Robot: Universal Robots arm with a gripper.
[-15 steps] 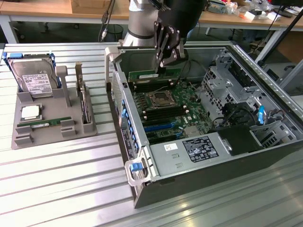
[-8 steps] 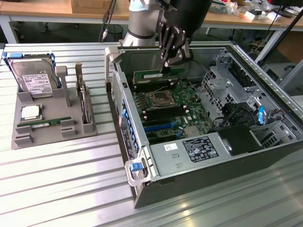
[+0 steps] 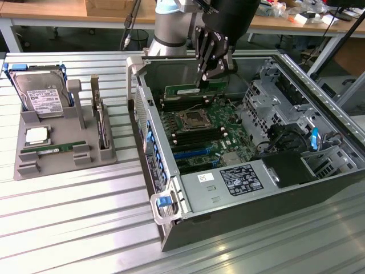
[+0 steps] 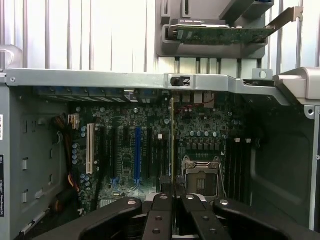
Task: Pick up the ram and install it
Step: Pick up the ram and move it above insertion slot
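Gripper [image 3: 204, 79] fingers clamped on the ram [image 3: 188, 90]; its free long edge hangs near the memory slots [image 3: 182, 104] beyond the fingertips, with the computer case [image 3: 256, 220] walls well apart either side.

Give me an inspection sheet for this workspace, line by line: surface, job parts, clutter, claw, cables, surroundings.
Surface: ribbed metal table with an open computer case on it.
Job's things: ram held on edge over the motherboard inside the case; it does not touch a slot.
Clutter: grey tray beside the case, holding a hard drive, processor chip, second memory stick and upright expansion card.
Claw: claw shut on the ram.
Cables: black cable behind the arm; wire bundle inside the case.
Surroundings: wooden benches behind the table.
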